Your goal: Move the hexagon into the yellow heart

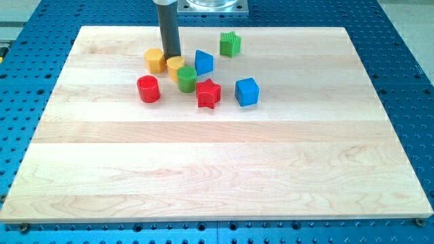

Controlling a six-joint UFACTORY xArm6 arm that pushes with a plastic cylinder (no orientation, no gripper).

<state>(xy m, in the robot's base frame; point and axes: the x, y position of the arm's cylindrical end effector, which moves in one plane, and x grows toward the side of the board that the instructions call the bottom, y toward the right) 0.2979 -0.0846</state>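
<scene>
Red star (ribbed plastic) sits nearest on the pale wooden board. My tip — a bare rod, nothing to clamp — stands between yellow hexagon and yellow heart.

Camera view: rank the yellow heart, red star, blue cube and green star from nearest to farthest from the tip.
My tip sits between the yellow hexagon and the heart.
1. Yellow heart: right beside the tip, toward the view's bottom.
2. Red star: lower right of the tip.
3. Green star: view's upper right, roughly as far as the red star; too close to call.
4. Blue cube: farthest, to the right.
</scene>
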